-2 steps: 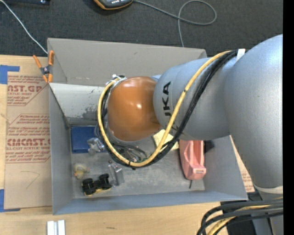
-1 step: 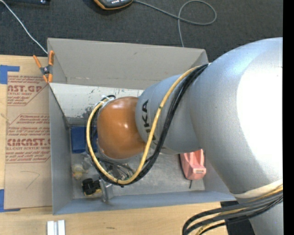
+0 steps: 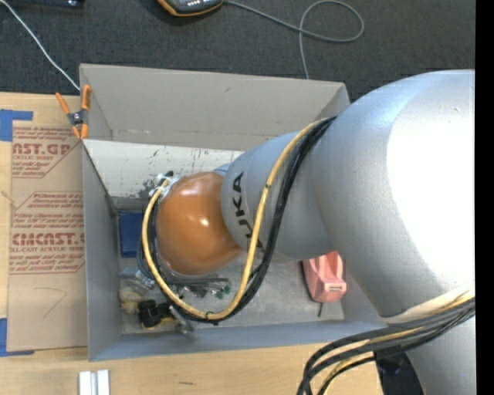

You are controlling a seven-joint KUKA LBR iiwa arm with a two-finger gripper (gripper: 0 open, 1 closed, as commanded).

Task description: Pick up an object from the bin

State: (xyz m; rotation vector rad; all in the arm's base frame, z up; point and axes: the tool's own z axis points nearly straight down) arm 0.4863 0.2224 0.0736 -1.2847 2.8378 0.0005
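In the left half of the grey bin (image 3: 231, 100), under the round orange cover (image 3: 193, 224), whether the fingers are open or closed I cannot tell. I also cannot tell if they hold or touch anything. The orange cover is smooth and shiny like a ball. It sits on the end of the big silver arm (image 3: 370, 193). 1 yellow cable (image 3: 263, 202) and a few black ones loop around the cover's left and bottom sides and run back up along the arm.

Just beside the cover, on its left, lies a flat blue thing (image 3: 129, 231), close to the bin's left wall. Below the cover, in the near left corner, lies a small heap (image 3: 139, 297) of little things. In it I can see 1 black thing (image 3: 148, 312) and some pale bits, too small to name. A small green bit (image 3: 221, 290) peeks out just under the cover's lower edge. These are the things nearest to the cover. Well apart from them, on the right side of the bin floor, lies 1 pink thing (image 3: 324, 279), right next to the arm.

The bin floor is pale grey, with dark specks near the back wall. The arm comes in from the right and covers much of the bin's right side. Behind the bin is a dark surface (image 3: 255, 46) with a thin grey wire (image 3: 332, 19) looping across it.
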